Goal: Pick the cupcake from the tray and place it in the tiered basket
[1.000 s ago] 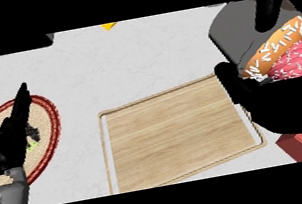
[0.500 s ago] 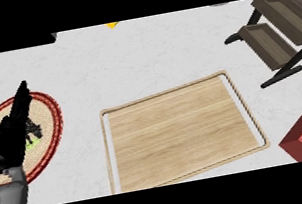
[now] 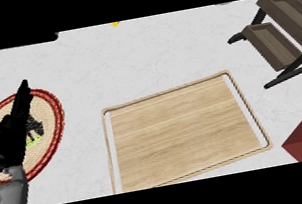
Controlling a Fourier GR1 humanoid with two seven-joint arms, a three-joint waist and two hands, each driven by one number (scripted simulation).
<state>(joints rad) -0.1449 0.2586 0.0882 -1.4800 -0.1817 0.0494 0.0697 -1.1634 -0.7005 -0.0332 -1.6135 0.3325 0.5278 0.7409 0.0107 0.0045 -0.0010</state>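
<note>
The white counter holds a bare wooden tray; the cupcake shows nowhere. At the right, the tiered basket is cut off. The left hand, fingers straight, rests over a round plate; the right hand is out of view.

A light wooden tray with a thin raised rim lies flat on the white counter, near the middle of the view, turned slightly so its upper edge slopes up toward the right. Its grain runs in broad horizontal bands, and its surface is bare. A tiered basket is seen at the upper right, well apart from the tray: two brown-grey rectangular bins, one stepped above the other, are carried on a black frame whose legs rest on the counter. No cupcake is seen in either bin; their insides are only partly visible.
</note>
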